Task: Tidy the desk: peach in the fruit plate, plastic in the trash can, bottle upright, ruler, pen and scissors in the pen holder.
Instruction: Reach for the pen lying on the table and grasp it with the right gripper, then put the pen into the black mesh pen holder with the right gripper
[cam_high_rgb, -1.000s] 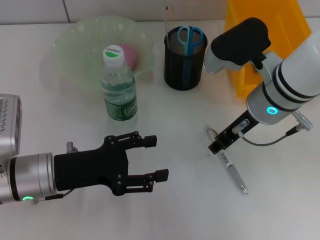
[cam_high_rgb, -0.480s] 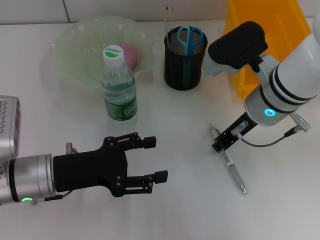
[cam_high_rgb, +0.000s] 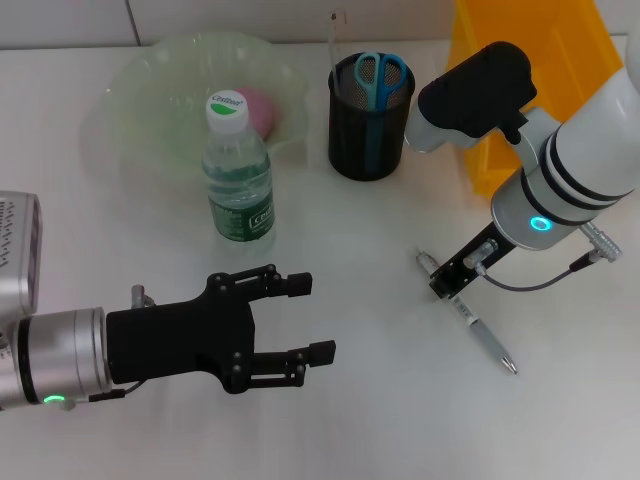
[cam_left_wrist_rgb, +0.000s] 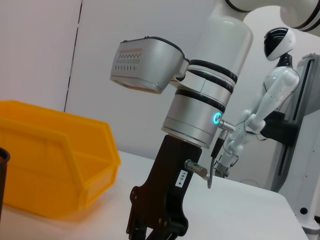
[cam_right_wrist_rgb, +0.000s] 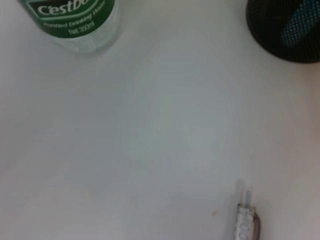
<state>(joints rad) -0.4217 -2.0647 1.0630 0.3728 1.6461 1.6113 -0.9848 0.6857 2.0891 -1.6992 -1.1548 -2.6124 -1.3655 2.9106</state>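
Bright, even overhead light, soft shadows (right wrist view blurred close-up).

I count one clear plastic water bottle (cam_high_rgb: 238, 180) with a green label, one pink peach (cam_high_rgb: 260, 108), one pale green translucent fruit plate (cam_high_rgb: 140, 90), one black mesh pen holder (cam_high_rgb: 370, 120), one pair of blue-handled scissors (cam_high_rgb: 380, 75), one silver pen (cam_high_rgb: 485, 340), one yellow plastic bin (cam_high_rgb: 520, 60).
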